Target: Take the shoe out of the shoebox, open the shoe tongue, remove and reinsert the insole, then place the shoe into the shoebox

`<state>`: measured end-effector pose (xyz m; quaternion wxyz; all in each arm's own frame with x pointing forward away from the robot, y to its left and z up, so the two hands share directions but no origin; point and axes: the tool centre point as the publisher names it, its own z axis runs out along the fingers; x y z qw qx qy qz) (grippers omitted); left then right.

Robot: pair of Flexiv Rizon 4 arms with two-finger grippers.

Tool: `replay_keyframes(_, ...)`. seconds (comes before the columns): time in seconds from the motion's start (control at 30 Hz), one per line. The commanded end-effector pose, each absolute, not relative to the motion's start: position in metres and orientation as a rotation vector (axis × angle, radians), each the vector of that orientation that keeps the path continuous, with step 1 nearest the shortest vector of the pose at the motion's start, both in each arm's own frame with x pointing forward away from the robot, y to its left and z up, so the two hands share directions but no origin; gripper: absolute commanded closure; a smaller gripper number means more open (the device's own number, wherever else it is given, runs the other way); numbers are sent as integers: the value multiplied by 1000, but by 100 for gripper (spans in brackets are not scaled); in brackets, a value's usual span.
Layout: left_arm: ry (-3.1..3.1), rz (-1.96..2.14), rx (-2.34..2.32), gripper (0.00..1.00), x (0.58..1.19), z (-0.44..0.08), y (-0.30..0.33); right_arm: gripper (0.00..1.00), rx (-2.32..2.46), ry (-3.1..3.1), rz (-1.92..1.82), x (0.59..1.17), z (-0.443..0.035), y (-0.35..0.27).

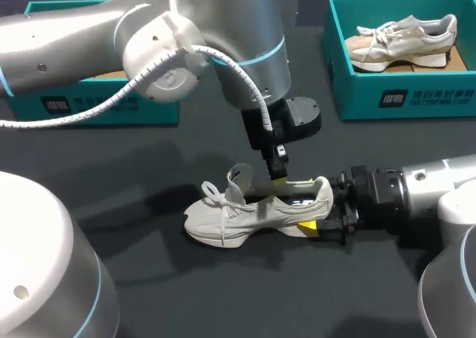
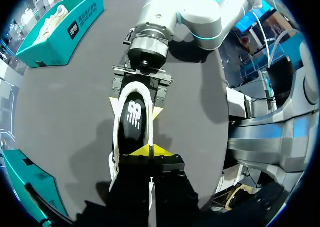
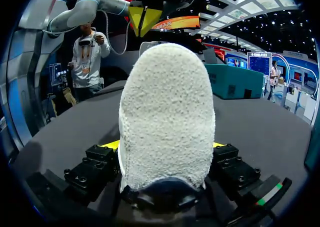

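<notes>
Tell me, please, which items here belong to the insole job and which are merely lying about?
In the job:
grey shoe
black insole inside it
left end effector, at the shoe's opening
right end effector, gripping the heel
teal shoebox behind the left arm, probably

Lying about:
second shoebox
spare shoe in it

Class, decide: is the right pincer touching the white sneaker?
Touching. In the left wrist view, the right pincer has a yellow tip pressed against each side of the white sneaker at its heel.

Left gripper [image 1: 279, 176] is hanging over the shoe [image 1: 230, 217] opening; right gripper [image 1: 321, 208] is flanking its heel; toe is lying unobstructed.
</notes>
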<state>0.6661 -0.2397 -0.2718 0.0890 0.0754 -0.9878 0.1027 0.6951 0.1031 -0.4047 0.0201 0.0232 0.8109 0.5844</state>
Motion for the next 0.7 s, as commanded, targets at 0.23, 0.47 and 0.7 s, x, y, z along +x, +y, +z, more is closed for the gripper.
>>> replay_keyframes(0.23,-2948,254,231,100,669,-295,-257,100,72,2519,1809,695,-406,104)
replay_keyframes(0.47,-2948,262,237,100,676,-325,-265,100,72,2519,1809,695,-406,104)
replay_keyframes(0.7,-2944,250,270,100,681,-340,-272,100,72,2519,1809,695,-406,104)
